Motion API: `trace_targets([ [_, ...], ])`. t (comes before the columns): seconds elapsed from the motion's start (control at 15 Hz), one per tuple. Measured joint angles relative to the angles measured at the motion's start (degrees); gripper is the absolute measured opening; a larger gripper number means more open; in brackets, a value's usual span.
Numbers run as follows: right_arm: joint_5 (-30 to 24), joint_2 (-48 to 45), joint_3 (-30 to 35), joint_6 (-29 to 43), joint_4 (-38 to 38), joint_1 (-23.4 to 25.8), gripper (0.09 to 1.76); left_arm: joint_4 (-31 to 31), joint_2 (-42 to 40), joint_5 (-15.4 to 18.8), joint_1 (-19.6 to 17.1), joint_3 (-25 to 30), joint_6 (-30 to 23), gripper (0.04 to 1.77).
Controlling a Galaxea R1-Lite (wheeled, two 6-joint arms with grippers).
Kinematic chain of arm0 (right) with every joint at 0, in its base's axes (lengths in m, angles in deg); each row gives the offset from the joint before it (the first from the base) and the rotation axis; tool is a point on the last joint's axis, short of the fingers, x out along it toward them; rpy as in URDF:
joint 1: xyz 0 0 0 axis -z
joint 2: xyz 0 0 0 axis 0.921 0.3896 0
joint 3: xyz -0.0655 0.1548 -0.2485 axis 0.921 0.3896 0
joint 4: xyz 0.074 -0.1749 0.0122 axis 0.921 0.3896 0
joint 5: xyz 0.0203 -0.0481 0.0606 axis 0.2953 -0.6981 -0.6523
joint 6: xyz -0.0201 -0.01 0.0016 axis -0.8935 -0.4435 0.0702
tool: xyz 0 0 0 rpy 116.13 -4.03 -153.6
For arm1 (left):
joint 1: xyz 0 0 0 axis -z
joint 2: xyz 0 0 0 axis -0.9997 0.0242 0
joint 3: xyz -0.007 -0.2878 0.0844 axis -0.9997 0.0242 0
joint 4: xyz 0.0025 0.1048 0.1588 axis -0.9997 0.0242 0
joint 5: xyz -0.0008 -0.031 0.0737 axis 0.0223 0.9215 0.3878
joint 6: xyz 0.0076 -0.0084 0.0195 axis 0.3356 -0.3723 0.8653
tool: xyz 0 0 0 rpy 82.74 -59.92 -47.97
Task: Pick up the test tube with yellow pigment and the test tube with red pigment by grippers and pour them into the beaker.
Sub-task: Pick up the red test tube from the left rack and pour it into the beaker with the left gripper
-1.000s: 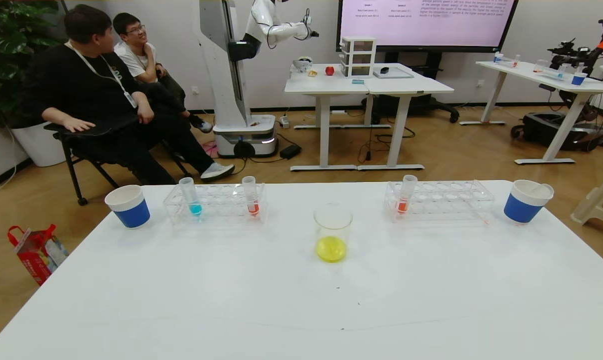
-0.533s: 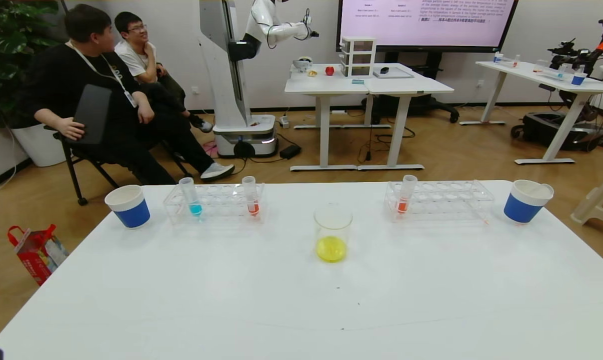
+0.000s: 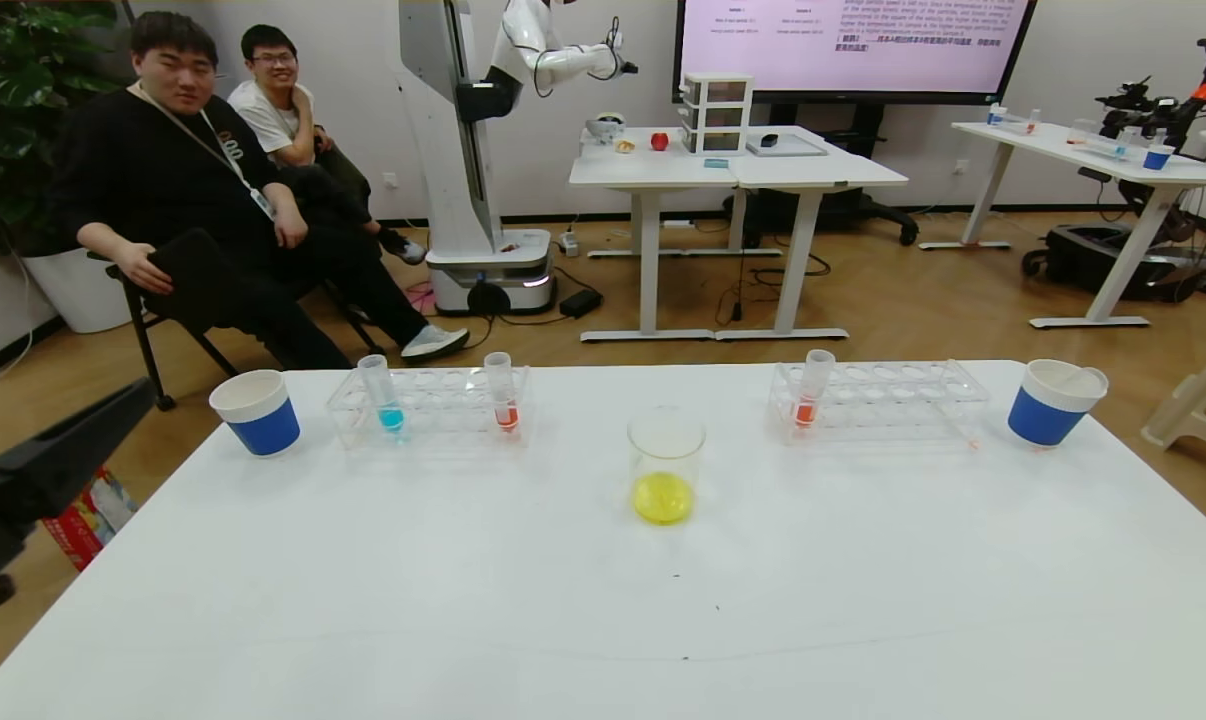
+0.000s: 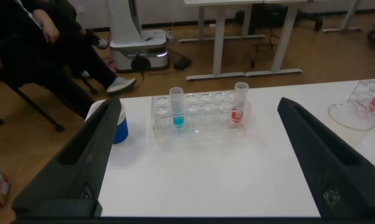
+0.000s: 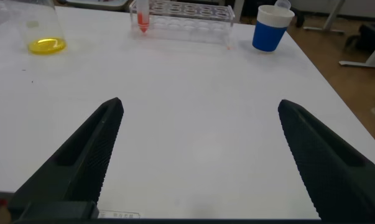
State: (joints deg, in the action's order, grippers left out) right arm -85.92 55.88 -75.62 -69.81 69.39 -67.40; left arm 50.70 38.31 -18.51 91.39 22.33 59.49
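The beaker (image 3: 666, 465) stands mid-table with yellow liquid in its bottom. No tube with yellow liquid shows. A red-liquid test tube (image 3: 502, 392) stands in the left rack (image 3: 443, 405) beside a blue-liquid tube (image 3: 380, 393). A more orange-red tube (image 3: 813, 388) stands in the right rack (image 3: 893, 400). My left gripper (image 4: 199, 102) is open and empty, off the table's left near corner, facing the left rack; one of its fingers (image 3: 73, 445) shows in the head view. My right gripper (image 5: 199, 104) is open and empty above the near right table.
Blue-and-white paper cups stand at the far left (image 3: 256, 411) and the far right (image 3: 1053, 401) of the white table (image 3: 603, 600). Two people (image 3: 193, 190) sit beyond the far left corner. A red bag (image 3: 83, 505) lies on the floor at the left.
My left gripper has risen into the head view at the lower left edge. The tubes, racks and beaker have not moved. The seated man has turned his head.
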Motion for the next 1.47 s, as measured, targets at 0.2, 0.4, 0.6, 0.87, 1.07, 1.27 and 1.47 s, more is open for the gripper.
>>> trace_targets([
  [0.2, -0.02, 0.00, 0.00, -0.02, 0.00, 0.00, 1.73, -10.18, 13.79, -1.91, 3.15, -1.16, -0.16, 1.75],
  [0.4, -0.04, 0.00, 0.00, 0.00, 0.02, 0.00, 1.73, -19.10, 26.62, -10.74, 10.78, -2.93, -1.51, 1.75],
  [0.6, -0.04, 0.00, 0.00, -0.02, 0.02, 0.00, 1.73, -27.05, 37.61, -19.20, 18.21, -4.91, -3.62, 1.75],
  [0.87, -0.02, 0.00, 0.00, -0.02, 0.02, 0.00, 1.73, -40.36, 50.14, -25.87, 23.71, -6.16, -4.64, 1.75],
  [1.07, -0.04, 0.00, 0.00, 0.00, 0.02, 0.00, 1.73, -45.08, 57.23, -26.86, 24.98, -6.34, -4.78, 1.75],
  [1.27, -0.02, 0.00, 0.00, -0.02, 0.02, 0.00, 1.73, -45.26, 61.67, -26.76, 25.05, -8.80, -4.56, 1.75],
  [1.47, -0.02, 0.00, 0.00, 0.00, 0.02, 0.00, 1.73, -44.67, 65.44, -26.72, 24.66, -14.03, -4.17, 1.75],
])
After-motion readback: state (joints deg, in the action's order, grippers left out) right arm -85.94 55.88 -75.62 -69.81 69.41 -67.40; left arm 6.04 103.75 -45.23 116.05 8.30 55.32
